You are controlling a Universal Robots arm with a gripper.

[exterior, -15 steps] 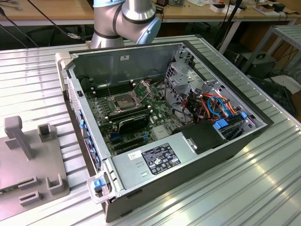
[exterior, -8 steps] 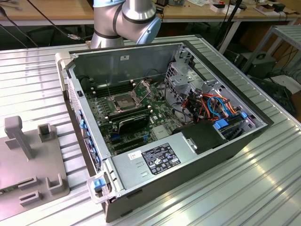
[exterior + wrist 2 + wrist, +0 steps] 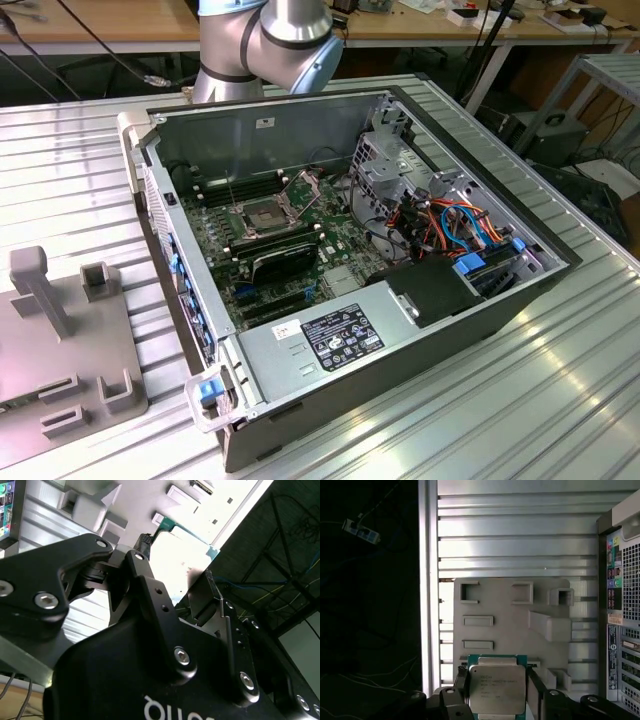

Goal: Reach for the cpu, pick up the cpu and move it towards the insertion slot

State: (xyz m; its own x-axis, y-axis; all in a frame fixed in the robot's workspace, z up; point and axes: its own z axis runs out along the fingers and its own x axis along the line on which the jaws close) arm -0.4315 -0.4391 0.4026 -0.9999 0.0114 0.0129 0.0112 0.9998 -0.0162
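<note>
I count one cpu [image 3: 497, 689], clamped between the pincer [image 3: 497, 692] fingers [image 3: 461, 685] above the grey fixture [image 3: 510, 625] on the counter [image 3: 515, 545]. One slot [image 3: 258, 214] sits open in the case [image 3: 330, 340]; the fixture lies at its 9 o'clock.

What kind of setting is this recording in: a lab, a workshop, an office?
Most likely a robotics lab or test bench. An opened computer case lies on a ribbed aluminium table, beside a grey parts fixture. Behind are workbenches with cables. In the first wrist view, the gripper flanks the cpu.
</note>
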